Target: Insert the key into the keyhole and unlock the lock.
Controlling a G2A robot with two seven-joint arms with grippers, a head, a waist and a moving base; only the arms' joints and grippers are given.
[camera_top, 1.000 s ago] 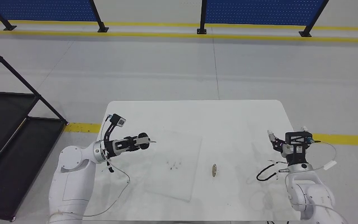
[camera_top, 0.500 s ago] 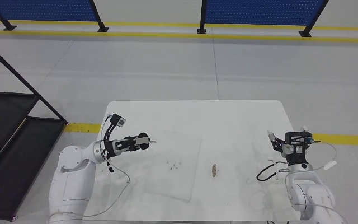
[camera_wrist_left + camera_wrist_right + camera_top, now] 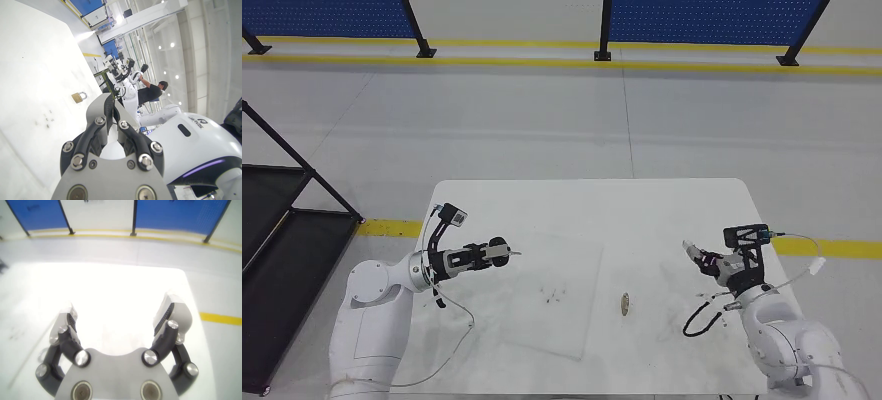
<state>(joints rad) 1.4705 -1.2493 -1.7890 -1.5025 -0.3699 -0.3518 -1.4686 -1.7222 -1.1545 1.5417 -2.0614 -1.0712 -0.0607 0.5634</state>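
One brass padlock [image 3: 625,303] stands upright on the table [image 3: 662,210], just right of the table's centre and toward its robot-side edge, with its width running from that edge to the far edge. Two grippers:
- The left gripper [image 3: 504,252] is over the table's left part, jaws clenched; any contents cannot be told.
- The right gripper [image 3: 697,252] is over the table's right part, jaws spread wide, gripping nothing.

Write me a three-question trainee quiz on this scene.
1. True or false: the right gripper is open.
2. The padlock is: A) on the table, between the arms; B) inside a box; C) hanging on a hook.
3. Fill in: the left gripper is ____ (open or shut).
Key: 1 true; 2 A; 3 shut.
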